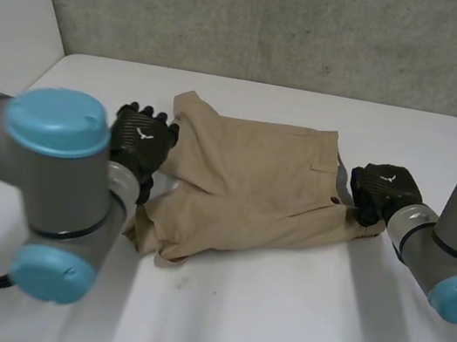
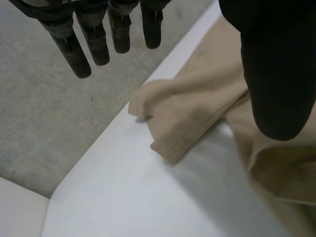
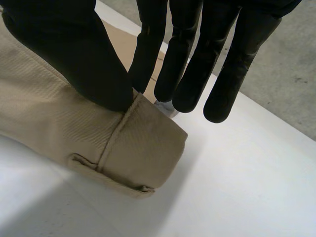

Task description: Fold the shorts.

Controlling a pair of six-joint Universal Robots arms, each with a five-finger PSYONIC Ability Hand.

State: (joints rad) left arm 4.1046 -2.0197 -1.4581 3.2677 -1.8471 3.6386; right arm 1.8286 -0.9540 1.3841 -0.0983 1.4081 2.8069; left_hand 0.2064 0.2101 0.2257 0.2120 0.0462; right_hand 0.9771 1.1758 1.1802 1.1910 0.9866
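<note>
While the right hand (image 3: 74, 64) is pinching the waistband corner of the shorts (image 1: 248, 183) between thumb and fingers, the left hand (image 2: 276, 74) is hovering released, with a leg hem lying beyond its fingertips. The shallow pinch is risking a slip mid-fold. The bare table (image 1: 273, 321) is leaving room beyond both hands' fingertips.

The shorts (image 1: 254, 176) are matt tan woven cloth, the table (image 1: 273, 321) smooth and white, the wall (image 1: 281, 21) rough grey concrete
</note>
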